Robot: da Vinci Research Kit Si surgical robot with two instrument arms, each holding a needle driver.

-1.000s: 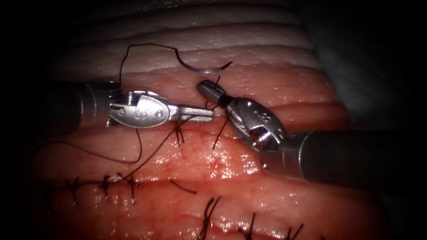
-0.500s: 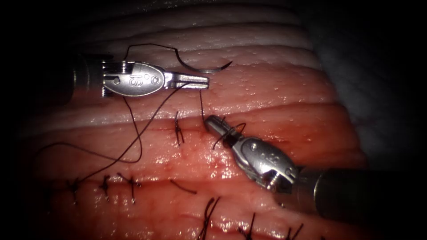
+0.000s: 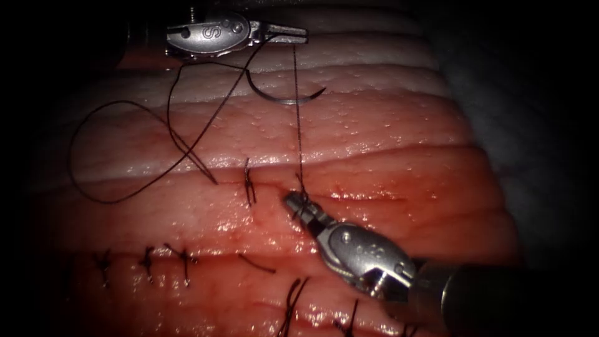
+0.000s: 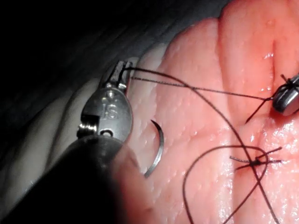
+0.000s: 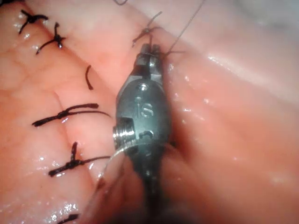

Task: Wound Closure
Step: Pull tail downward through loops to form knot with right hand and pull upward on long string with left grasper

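Now left tool (image 3: 301, 34) jaws closed on the thread (image 3: 297, 112), which runs taut to the right tool (image 3: 294, 201), jaws also clamped on thread at the cut (image 3: 349, 190). Needle (image 3: 284, 97) lies free on the tissue (image 3: 387, 137), unheld.

The left tool (image 3: 298, 34) is showing polished, bright metal, stamped on its oval face, as is the right tool (image 3: 294, 201). Just below the left tool's tips, the needle (image 3: 284, 97) is gleaming as thin smooth steel. The thread (image 3: 298, 125) stretching between both tools is looking dark, matt and fine. Around the right tool, the tissue (image 3: 387, 156) is glistening wet, pebbled and soft.
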